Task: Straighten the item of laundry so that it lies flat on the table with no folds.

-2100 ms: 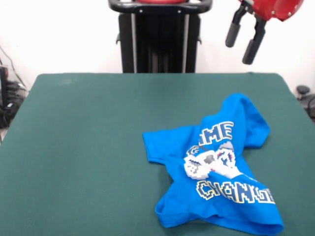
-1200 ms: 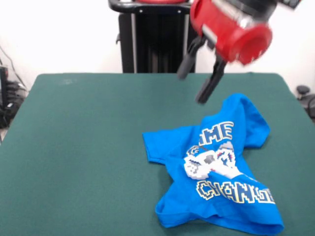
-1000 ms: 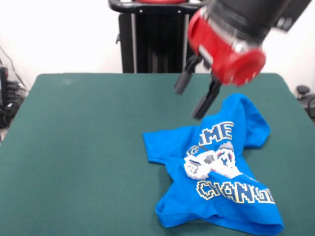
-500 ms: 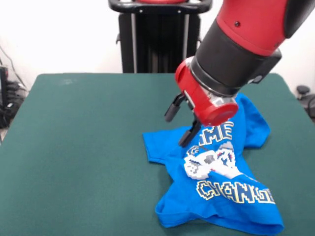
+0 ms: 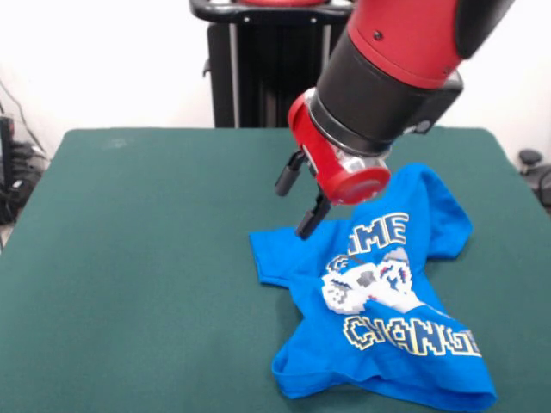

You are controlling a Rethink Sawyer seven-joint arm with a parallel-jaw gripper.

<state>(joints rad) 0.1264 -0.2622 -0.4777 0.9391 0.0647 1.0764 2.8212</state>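
lowered from the upper corner, the gripper (image 5: 299, 200) now hangs with fingers (image 5: 311, 217) spread, empty, well above the crumpled blue t-shirt's (image 5: 387, 301) far edge on the green counter (image 5: 138, 275); it is still approaching.

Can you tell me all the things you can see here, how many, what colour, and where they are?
T-shirt: one, bright blue with white lettering and a pixel game-controller print, lying crumpled and folded on the table's right half, towards the near edge.
Table: one, dark green cloth top, filling most of the picture.
Black stand: one, upright behind the table's far edge, in the middle.
Cables and dark gear: a few, black, past the table's left edge.
Dark round things: a couple, past the table's right edge, too small to tell what they are.
Wall: white, behind everything.
Robot arm: one, red and black, coming down from the top right.
Gripper: one, black fingers, open, well above the shirt's far left edge.
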